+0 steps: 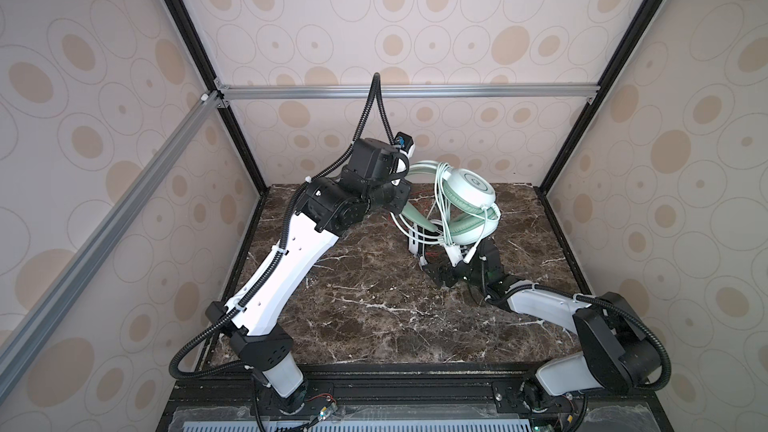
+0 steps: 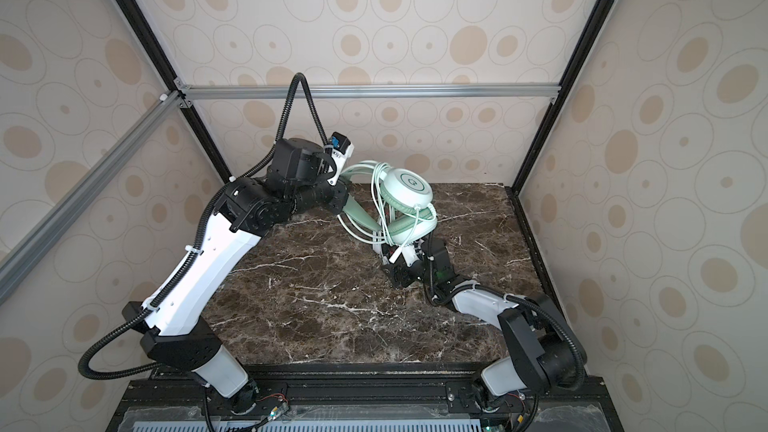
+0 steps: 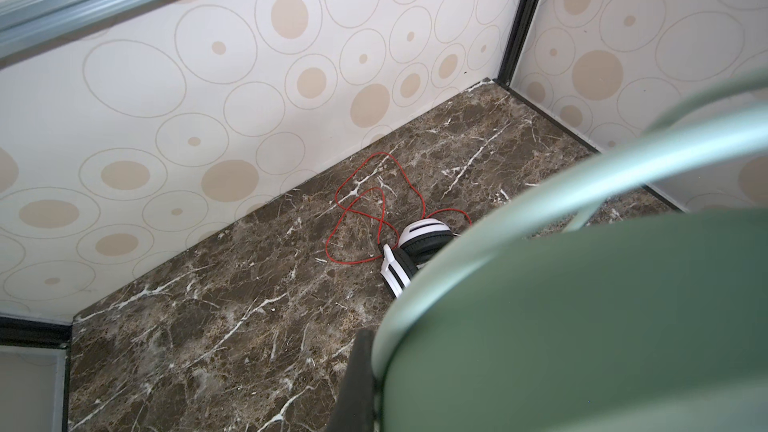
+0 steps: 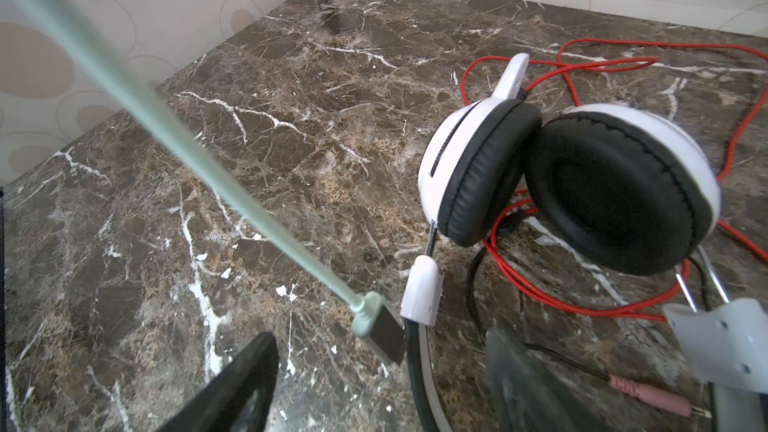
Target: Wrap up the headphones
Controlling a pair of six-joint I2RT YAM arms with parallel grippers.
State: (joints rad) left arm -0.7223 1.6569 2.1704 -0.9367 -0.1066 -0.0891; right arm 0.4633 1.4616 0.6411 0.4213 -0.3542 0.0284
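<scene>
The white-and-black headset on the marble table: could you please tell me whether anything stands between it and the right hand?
Yes: the pale green cable of the mint-green headset hangs slantwise before the open right hand, its grey plug dangling between the fingertips, right beside the white slider of the white-and-black headset.

The bench (image 4: 291,126) looked like polished brown marble. The white-and-black headset (image 4: 440,151) had smooth white plastic shells and matt black cushions; its red cable (image 4: 590,305) looked smooth.
</scene>
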